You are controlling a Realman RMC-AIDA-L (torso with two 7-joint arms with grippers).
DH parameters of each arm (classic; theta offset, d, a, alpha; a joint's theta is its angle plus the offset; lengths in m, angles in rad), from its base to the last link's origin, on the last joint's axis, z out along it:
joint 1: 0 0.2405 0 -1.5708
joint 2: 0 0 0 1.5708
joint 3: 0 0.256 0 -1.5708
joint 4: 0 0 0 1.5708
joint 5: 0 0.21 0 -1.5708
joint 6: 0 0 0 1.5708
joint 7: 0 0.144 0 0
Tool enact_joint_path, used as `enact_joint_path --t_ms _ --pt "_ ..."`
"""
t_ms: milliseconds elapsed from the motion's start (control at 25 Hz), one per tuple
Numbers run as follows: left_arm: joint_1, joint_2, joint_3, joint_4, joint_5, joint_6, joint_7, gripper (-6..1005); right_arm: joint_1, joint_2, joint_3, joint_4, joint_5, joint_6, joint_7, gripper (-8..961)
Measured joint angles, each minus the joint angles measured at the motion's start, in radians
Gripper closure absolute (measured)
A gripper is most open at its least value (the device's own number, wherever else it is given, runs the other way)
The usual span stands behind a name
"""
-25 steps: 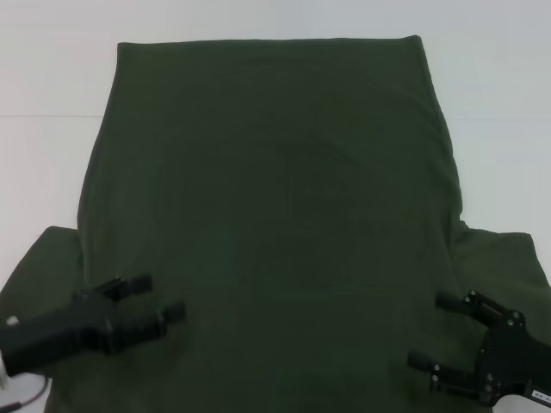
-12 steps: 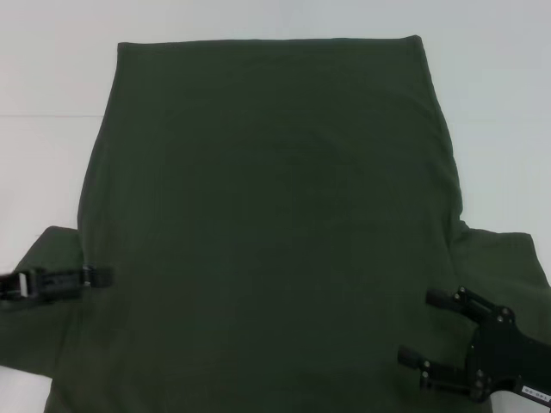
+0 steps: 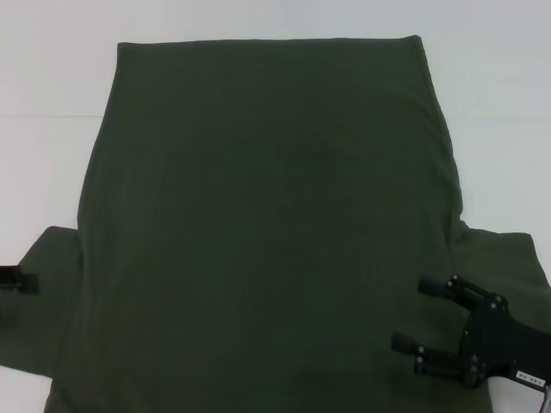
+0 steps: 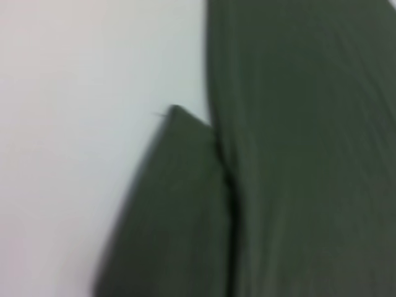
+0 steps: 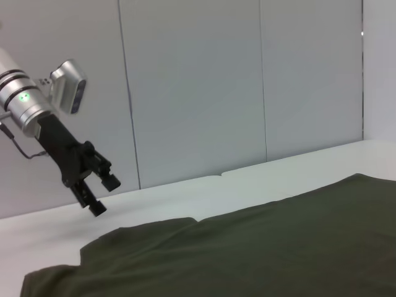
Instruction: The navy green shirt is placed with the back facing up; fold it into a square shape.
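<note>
While it lies flat: the navy green shirt (image 3: 267, 224) covers most of the white table (image 3: 52, 77), plain side up, sleeves spread at both near sides.
Left gripper (image 5: 99, 193): raised above the left sleeve, at the head view's left edge, jaws wide apart, empty.
Right gripper (image 3: 424, 314): over the shirt's near right part, jaws wide, holding nothing.

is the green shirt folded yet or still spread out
Spread out. The navy green shirt lies flat, both short sleeves out sideways, no fold visible. The open right claw is over its right side.
</note>
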Motion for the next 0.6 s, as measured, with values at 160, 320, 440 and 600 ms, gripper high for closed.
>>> enact_joint_path --t_ms 160,320,440,600 --pt "-0.012 0.007 -0.018 -0.007 0.075 -0.035 -0.027 71 0.004 0.0 0.001 -0.004 0.0 -0.003 0.007 12" --pt "-0.015 0.012 -0.027 -0.031 0.111 -0.076 -0.045 71 0.006 0.0 0.002 -0.004 0.0 -0.003 0.007 12" --pt "-0.016 0.015 -0.034 -0.065 0.112 -0.108 -0.045 72 0.006 0.0 0.002 -0.005 0.0 -0.003 0.007 12" --pt "-0.015 0.015 -0.033 -0.091 0.115 -0.135 -0.043 72 0.006 0.0 0.002 -0.005 0.0 -0.003 0.007 12"
